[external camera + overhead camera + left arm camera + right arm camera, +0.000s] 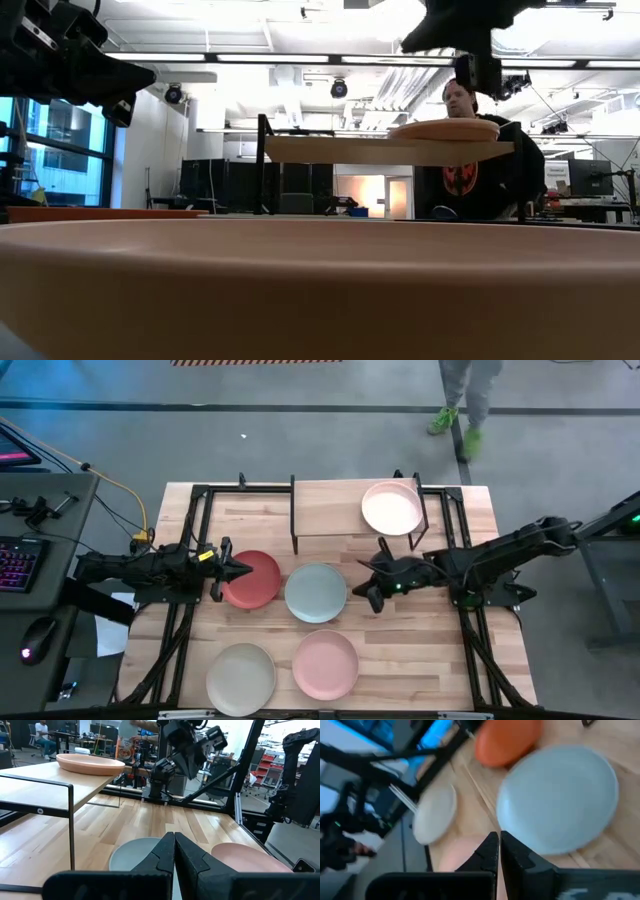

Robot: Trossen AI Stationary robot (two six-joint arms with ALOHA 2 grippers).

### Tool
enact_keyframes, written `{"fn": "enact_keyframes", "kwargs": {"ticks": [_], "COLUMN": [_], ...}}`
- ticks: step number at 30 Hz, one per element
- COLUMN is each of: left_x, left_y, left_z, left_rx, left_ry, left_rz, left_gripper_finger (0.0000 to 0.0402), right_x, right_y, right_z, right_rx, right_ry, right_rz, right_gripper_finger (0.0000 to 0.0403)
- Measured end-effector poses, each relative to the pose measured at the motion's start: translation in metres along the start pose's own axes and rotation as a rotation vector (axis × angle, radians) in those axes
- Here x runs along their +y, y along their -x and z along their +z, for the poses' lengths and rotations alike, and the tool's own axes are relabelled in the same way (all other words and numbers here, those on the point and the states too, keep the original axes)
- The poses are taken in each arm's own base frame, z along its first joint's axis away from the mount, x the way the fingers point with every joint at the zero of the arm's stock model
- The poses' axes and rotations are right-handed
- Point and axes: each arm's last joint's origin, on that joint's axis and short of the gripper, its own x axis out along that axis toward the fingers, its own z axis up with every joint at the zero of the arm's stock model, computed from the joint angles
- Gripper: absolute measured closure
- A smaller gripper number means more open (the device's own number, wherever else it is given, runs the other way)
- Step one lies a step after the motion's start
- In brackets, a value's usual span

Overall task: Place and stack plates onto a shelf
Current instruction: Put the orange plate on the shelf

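Right gripper (366, 597), fingers together and empty, hovers beside my blue-grey plate (316, 592); left gripper (240, 570), also closed, sits over the red plate (254, 580); peach plate (392, 508) rests on the shelf (325, 510).

Red plate (252, 580), blue-grey plate (316, 592), pink plate (325, 664), seemingly cream plate (241, 678).

The high view looks straight down on the whole table (330, 500). The low view sits at tabletop height, close behind a plate rim, facing the shelf (390, 151), which the left wrist view also shows. The right wrist view looks down near the blue-grey plate (560, 800).
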Motion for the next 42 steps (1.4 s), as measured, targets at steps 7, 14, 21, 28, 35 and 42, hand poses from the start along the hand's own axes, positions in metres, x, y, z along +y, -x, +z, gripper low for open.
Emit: {"fn": "enact_keyframes", "kwargs": {"ticks": [7, 14, 21, 28, 35, 42], "left_x": [-0.004, -0.001, -0.010, -0.020, -0.018, -0.028], "left_y": [0.004, 0.013, 0.000, -0.027, -0.029, -0.019], "left_z": [0.028, 0.051, 0.086, 0.128, 0.097, 0.049], "left_rx": [-0.283, -0.576, -0.353, 0.085, 0.669, 0.883], "left_ry": [0.374, 0.597, 0.573, 0.443, 0.682, 1.085], "left_rz": [-0.101, -0.018, 0.001, 0.114, 0.386, 0.671], "left_gripper_finger": [0.0401, 0.0399, 0.0335, 0.0242, 0.0202, 0.0206], "right_x": [0.007, 0.005, 0.002, -0.006, -0.012, -0.022], "right_y": [0.003, 0.003, 0.003, 0.003, 0.003, 0.004], "right_z": [0.012, 0.018, 0.022, 0.032, 0.030, 0.021], "right_rx": [-0.062, -0.107, -0.131, -0.155, -0.106, -0.009], "right_ry": [-0.025, -0.088, -0.113, -0.089, -0.023, 0.007], "right_rz": [0.008, -0.016, -0.034, -0.061, -0.100, -0.212], "right_gripper_finger": [0.0402, 0.0402, 0.0402, 0.0402, 0.0402, 0.0402]}}
